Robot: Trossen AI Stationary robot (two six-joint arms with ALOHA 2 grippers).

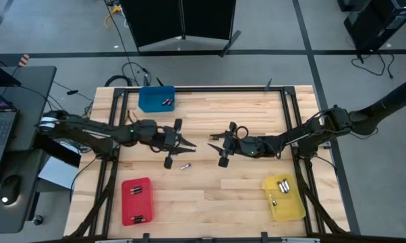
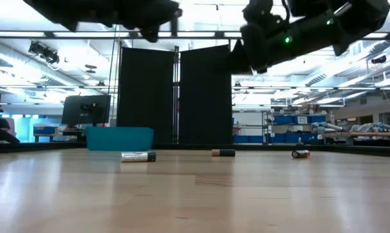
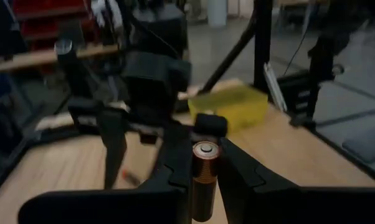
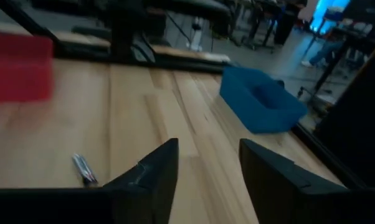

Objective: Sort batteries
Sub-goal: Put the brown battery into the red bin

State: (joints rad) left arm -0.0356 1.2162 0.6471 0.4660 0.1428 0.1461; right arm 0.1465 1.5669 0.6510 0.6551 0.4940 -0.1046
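Observation:
My left gripper (image 1: 188, 144) is above the table's middle, shut on a copper-banded battery (image 3: 204, 177) with a silvery end cap. My right gripper (image 1: 214, 145) faces it from the right; it is open and empty (image 4: 206, 168). One loose battery (image 1: 185, 165) lies on its side on the wood near both grippers and also shows in the right wrist view (image 4: 85, 169). The low view shows three batteries lying on the table: (image 2: 138, 156), (image 2: 223, 153), (image 2: 300, 153). Both grippers hang well above the table in the low view. My left gripper pinches the battery's round sides (image 3: 199, 186) between its two fingers. The battery stands across the fingers, its silvery end (image 3: 204, 149) pointing up. The fingers are about level, pointing toward the table's right. The battery is lifted clear of the table.
A blue tray (image 1: 156, 99) stands at the far left, a red tray (image 1: 137, 200) at the near left, a yellow tray (image 1: 284, 198) at the near right, each with batteries in it. Bare wood lies between them. The two grippers are close to each other.

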